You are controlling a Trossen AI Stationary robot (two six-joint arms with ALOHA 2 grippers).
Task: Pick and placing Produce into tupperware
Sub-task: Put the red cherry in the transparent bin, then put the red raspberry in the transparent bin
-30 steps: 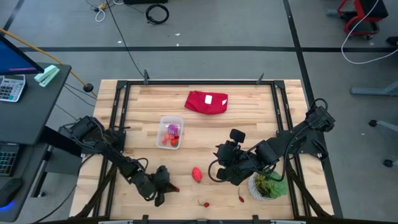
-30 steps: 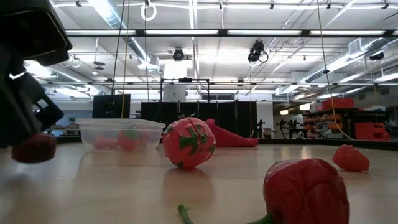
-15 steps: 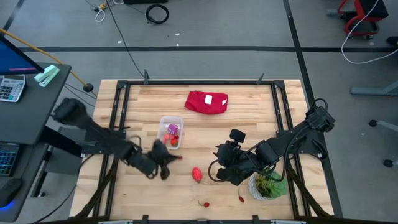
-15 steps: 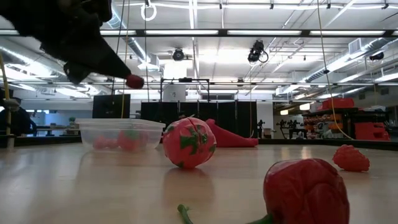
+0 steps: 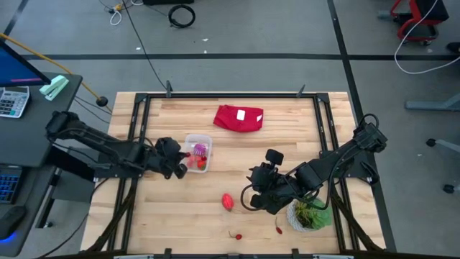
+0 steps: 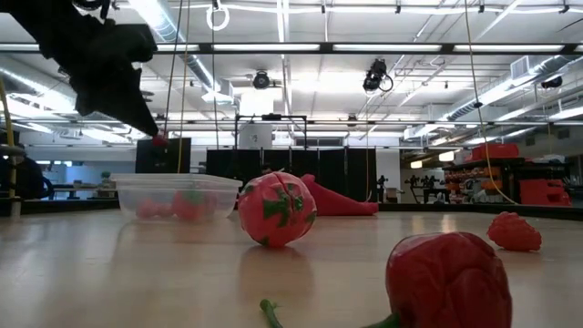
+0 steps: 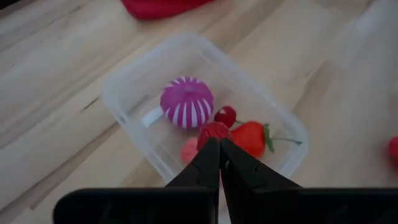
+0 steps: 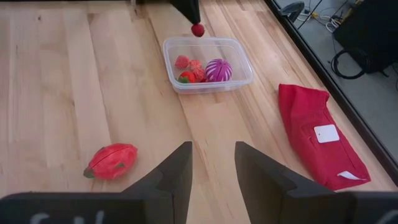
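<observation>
The left gripper (image 7: 217,144) hung over the tupperware's (image 5: 188,141) near-left edge, clenched on a small red berry (image 7: 214,133) (carried clear of the table). The placing step was in hand; next, release over the tub. The right gripper (image 8: 211,163) waited part-open, holding nothing.

Bare wood (unobstructed) beside tupperware (image 5: 198,152)

Two dark, near-black jointed arms, matte housings, blocky wrist sections. Left pincer (image 7: 219,163): slim black tapering fingers, pointed tips. Right pincer (image 8: 211,167): broader black fingers, flat inner faces. Black cable looped beside right wrist.
</observation>
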